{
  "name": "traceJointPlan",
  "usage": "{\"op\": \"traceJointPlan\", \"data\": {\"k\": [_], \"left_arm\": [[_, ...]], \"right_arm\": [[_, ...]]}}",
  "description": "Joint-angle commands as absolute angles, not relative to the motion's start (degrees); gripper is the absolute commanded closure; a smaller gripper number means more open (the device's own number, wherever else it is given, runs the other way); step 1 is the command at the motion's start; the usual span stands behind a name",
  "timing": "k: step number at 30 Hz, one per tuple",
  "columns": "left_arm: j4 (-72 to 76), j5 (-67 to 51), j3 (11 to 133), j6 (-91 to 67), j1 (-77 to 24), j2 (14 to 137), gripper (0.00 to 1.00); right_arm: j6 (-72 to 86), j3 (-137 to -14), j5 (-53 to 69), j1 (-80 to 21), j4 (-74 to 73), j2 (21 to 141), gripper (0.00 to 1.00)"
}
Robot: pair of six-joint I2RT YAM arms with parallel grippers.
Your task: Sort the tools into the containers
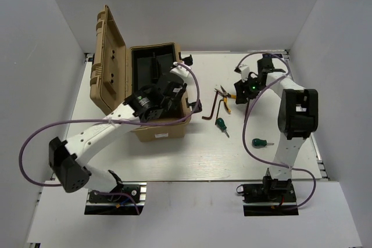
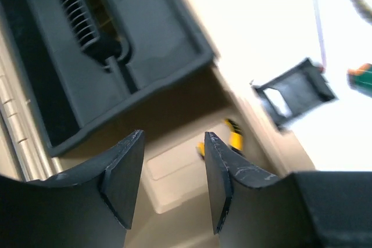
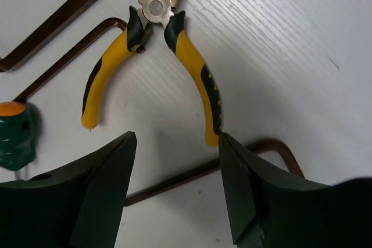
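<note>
Toolbox [image 1: 110,68], left of frame: tan; inner tray [image 1: 152,62] black. Pliers [image 3: 192,65]: yellow handles with black grips, grey jaws. Screwdrivers [image 1: 221,124] [image 1: 261,143]: green. Hex keys [image 3: 64,14]: dark brown. Table [image 1: 192,155]: white.

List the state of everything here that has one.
toolbox: lid open.
boxed pliers: lying inside toolbox, partly hidden.
table pliers: lying flat, handles spread.
left gripper: open, empty, over toolbox.
right gripper: open, empty, above table pliers.
long screwdriver: lying on table.
stubby screwdriver: lying on table.
</note>
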State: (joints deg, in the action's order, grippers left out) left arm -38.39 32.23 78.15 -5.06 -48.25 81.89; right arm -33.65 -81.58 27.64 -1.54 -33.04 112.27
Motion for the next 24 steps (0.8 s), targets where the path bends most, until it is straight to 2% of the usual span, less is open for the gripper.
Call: {"op": "traceJointPlan", "data": {"k": [1,5,7,14,17,18,21,22,24], "left_arm": [[-37.5,22.1,78.6,-3.2,-49.0,74.5,0.44],[-36.4,12.8,75.0,-2.6,-49.0,70.5,0.37],[-36.4,11.8,73.7,-2.6,-49.5,68.8,0.34],[-35.9,8.9,72.1,-3.3,-49.5,66.6,0.33],[-34.1,6.3,70.6,-4.4,-50.0,66.6,0.33],[-33.6,5.5,70.6,-5.0,-50.0,66.6,0.33],[-31.5,1.6,69.1,-6.4,-51.2,69.6,0.31],[-30.8,0.1,69.1,-6.4,-51.2,71.4,0.31],[-30.0,-0.4,70.3,-6.4,-52.7,72.8,0.31]], "right_arm": [[-38.6,-84.7,22.7,-4.1,-31.9,115.7,0.35],[-39.5,-88.0,19.7,-5.2,-31.3,118.9,0.35],[-40.0,-88.8,17.4,-5.7,-31.0,120.5,0.35],[-42.1,-90.5,14.5,-6.6,-32.2,123.8,0.43],[-42.5,-90.1,14.9,-6.8,-33.5,124.1,0.65],[-42.5,-89.7,16.0,-6.6,-34.5,123.9,0.79],[-42.9,-87.4,19.2,-6.5,-36.2,122.4,0.97],[-43.4,-86.0,20.0,-6.2,-36.7,121.3,1.00],[-43.9,-85.3,21.3,-6.2,-39.3,119.1,1.00]]}}
